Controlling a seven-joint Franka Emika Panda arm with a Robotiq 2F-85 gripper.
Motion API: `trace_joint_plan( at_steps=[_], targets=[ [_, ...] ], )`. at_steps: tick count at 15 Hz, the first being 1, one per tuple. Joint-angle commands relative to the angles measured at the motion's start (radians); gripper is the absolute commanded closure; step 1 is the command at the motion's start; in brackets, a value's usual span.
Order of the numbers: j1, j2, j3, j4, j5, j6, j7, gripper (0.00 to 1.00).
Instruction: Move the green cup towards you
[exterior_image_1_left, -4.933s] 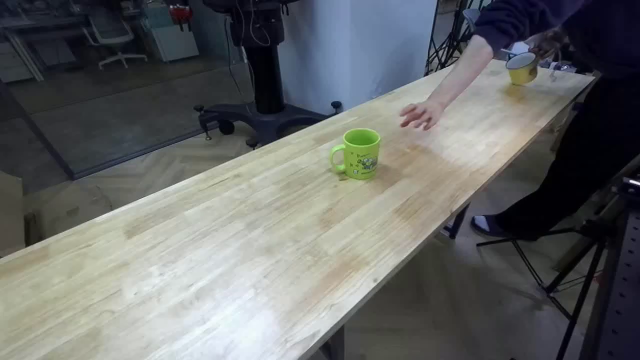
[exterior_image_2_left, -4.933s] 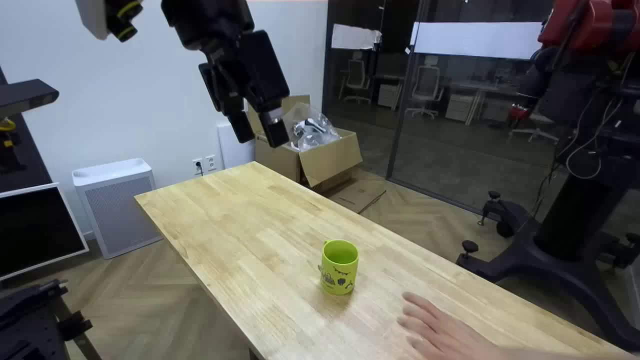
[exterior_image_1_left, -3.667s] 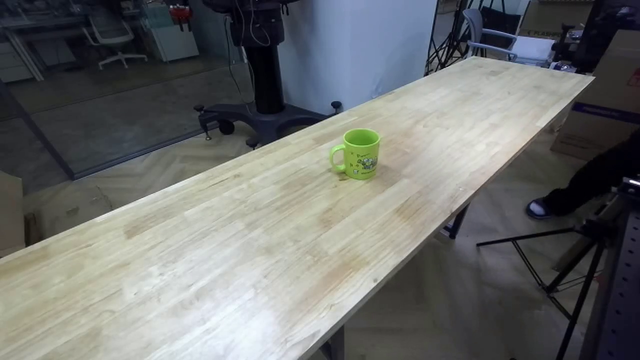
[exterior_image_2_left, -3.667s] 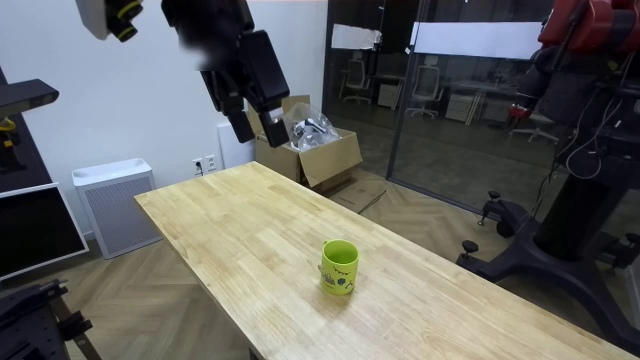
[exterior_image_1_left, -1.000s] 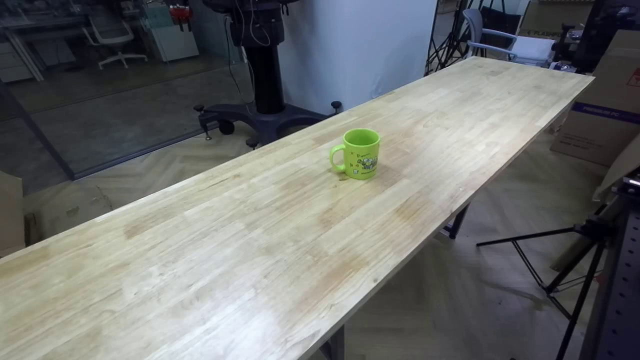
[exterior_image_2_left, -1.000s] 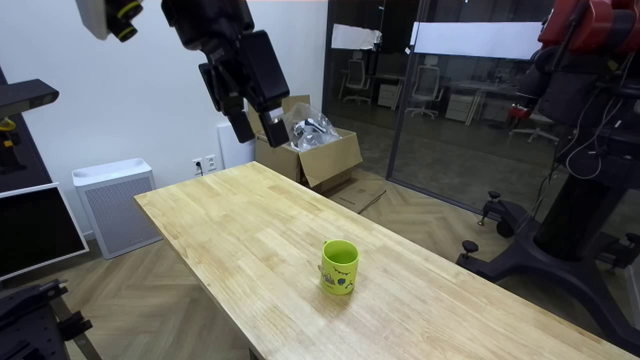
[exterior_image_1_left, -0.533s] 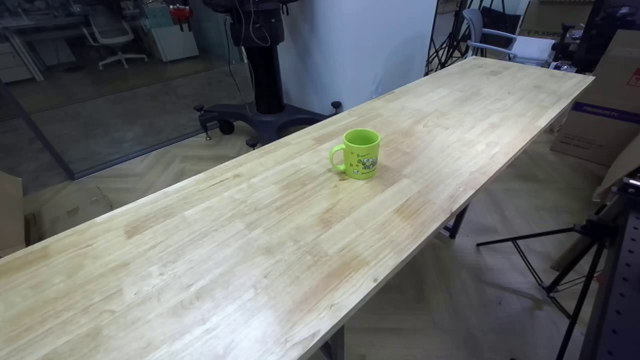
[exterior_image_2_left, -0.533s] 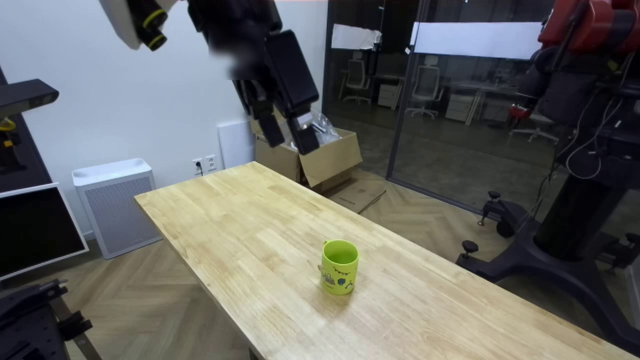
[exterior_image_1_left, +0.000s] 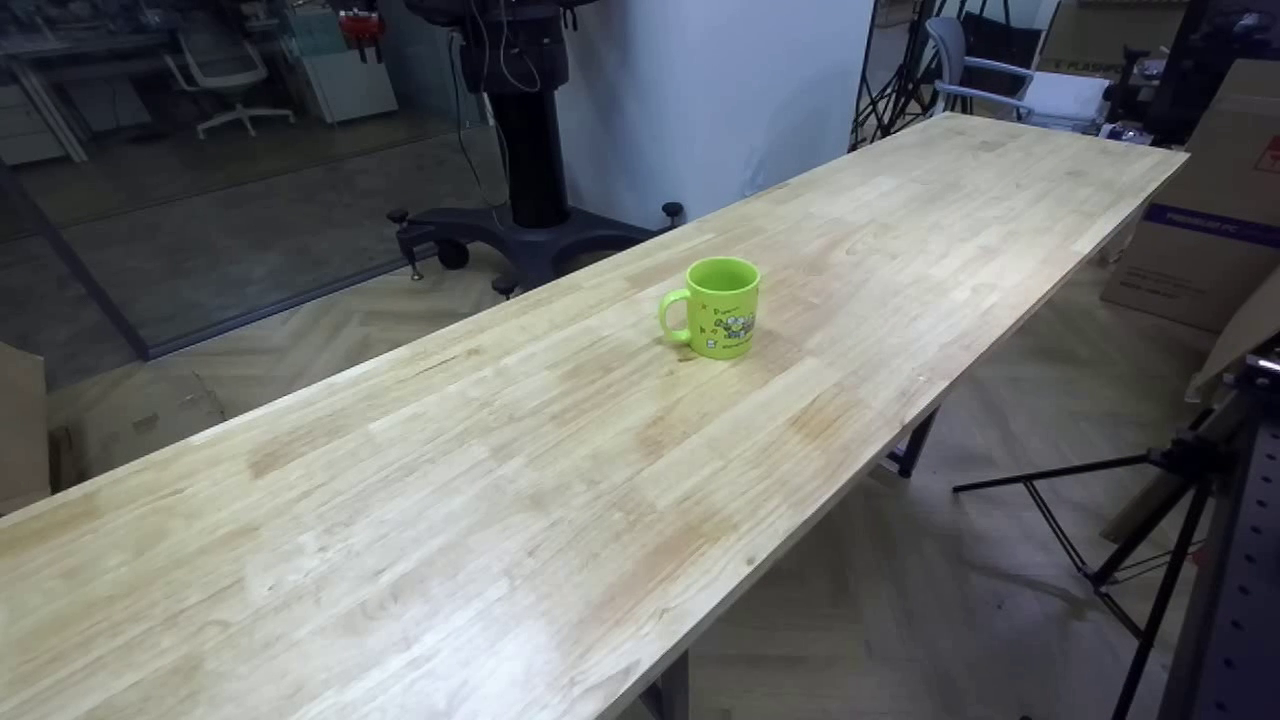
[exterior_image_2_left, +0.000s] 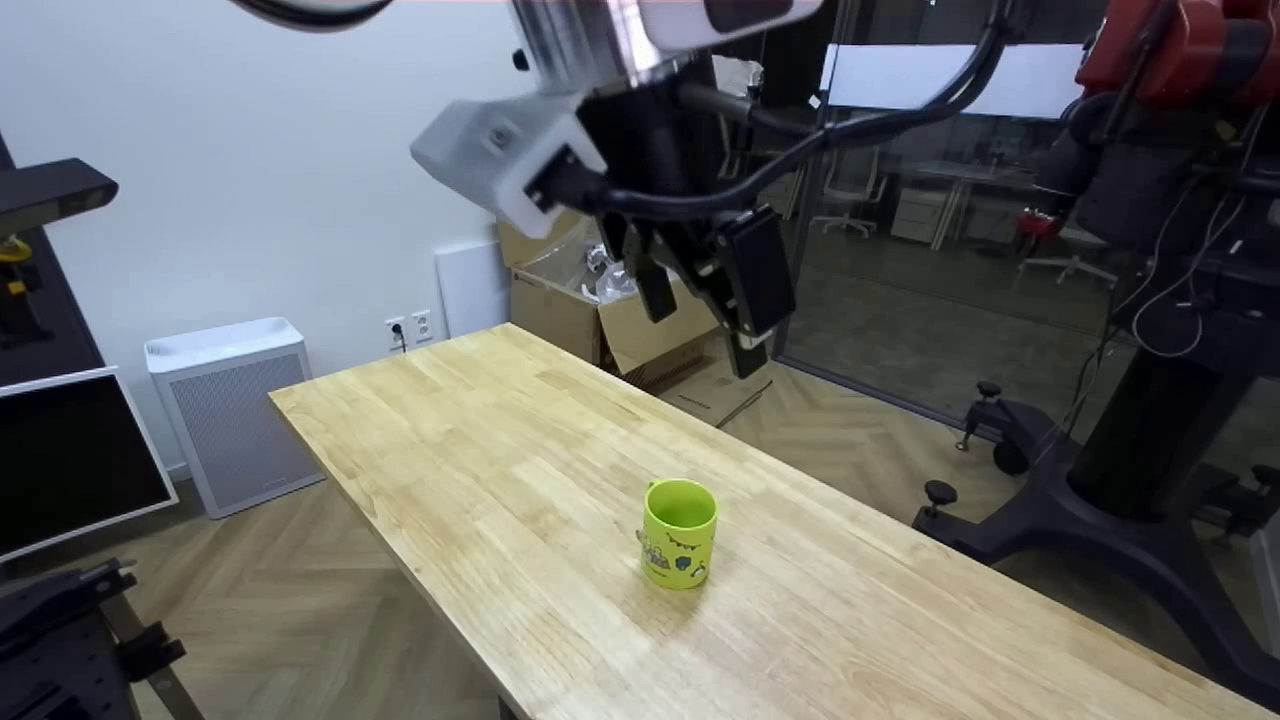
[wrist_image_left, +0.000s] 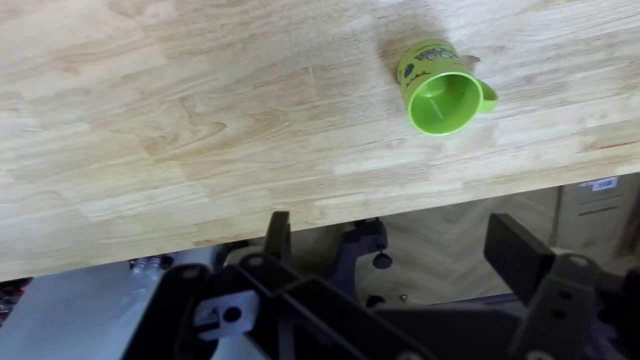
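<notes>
Green cup (exterior_image_2_left: 680, 540), one: glossy, loop-handled, dark printed figures on its wall. Standing upright on the desk (exterior_image_2_left: 480, 430); below centre of the frame in an exterior view, upper right in the wrist view, handle toward the right edge.

My hand (exterior_image_2_left: 700, 327), one: fingers spread wide apart, held up off the desk, well apart from the cup; upper middle of the frame in an exterior view, lower half in the wrist view.

Black cable (exterior_image_2_left: 690, 207), one: looped just above my hand.

Open cardboard box (exterior_image_2_left: 555, 315), one: behind my hand.

White grilled unit (exterior_image_2_left: 240, 420), one: left of frame.

Wheeled black stand (exterior_image_2_left: 1130, 480), one: right of frame.
</notes>
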Motion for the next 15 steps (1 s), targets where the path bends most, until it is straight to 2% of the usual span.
trace_joint_plan(
  at_steps=[1, 3, 5, 6, 7, 9, 12, 14, 15],
  targets=[
    [0.043, 0.028, -0.025, 0.018, 0.076, 0.004, -0.081, 0.0],
    [0.097, 0.069, -0.045, 0.052, 0.155, 0.003, -0.162, 0.0],
    [0.106, 0.081, -0.046, 0.064, 0.158, 0.002, -0.167, 0.0],
    [0.111, 0.102, -0.052, 0.091, 0.171, -0.039, -0.181, 0.0],
    [0.149, 0.137, -0.082, 0.131, 0.255, -0.096, -0.271, 0.0],
    [0.179, 0.201, -0.113, 0.194, 0.394, -0.209, -0.422, 0.0],
    [0.145, 0.318, -0.113, 0.304, 0.521, -0.378, -0.586, 0.0],
    [0.099, 0.387, -0.091, 0.362, 0.499, -0.414, -0.573, 0.0],
    [0.096, 0.297, -0.067, 0.265, 0.491, -0.36, -0.561, 0.0]
  ],
)
